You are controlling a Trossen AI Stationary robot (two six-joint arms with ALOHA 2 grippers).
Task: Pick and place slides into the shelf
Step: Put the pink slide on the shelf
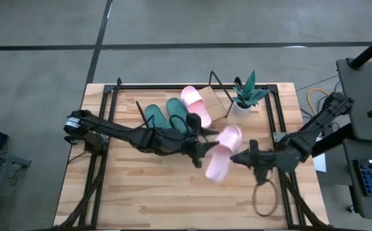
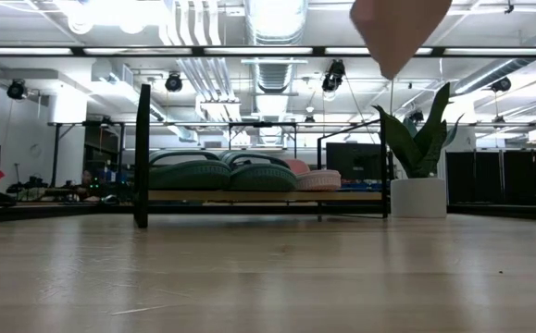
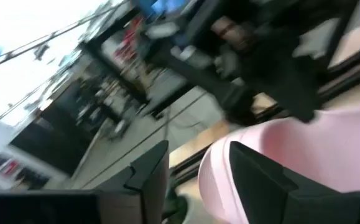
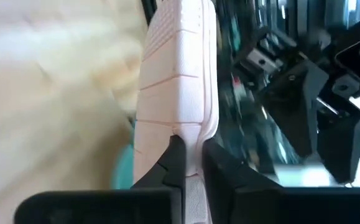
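From above, the right gripper (image 1: 235, 158) is pinching a pink slide (image 1: 222, 153) just right of the frame's centre, holding it over the table (image 1: 141, 202). The left gripper (image 1: 205, 142) is sitting at the slide's left edge with its fingers parted. Above them, the shelf (image 1: 219, 102) is carrying two green slides (image 1: 166, 114) and a second pink slide (image 1: 196, 106), beside a potted plant (image 1: 245, 94).

In the low view, the held pink slide (image 2: 399, 30) is hanging at the top edge, while the shelf (image 2: 258, 195) is standing mid-frame.

The left wrist view is showing open dark fingers (image 3: 263, 183) around pink foam (image 3: 329, 140).

In the right wrist view, the fingers (image 4: 175, 163) are clamping the slide's (image 4: 176, 81) edge.
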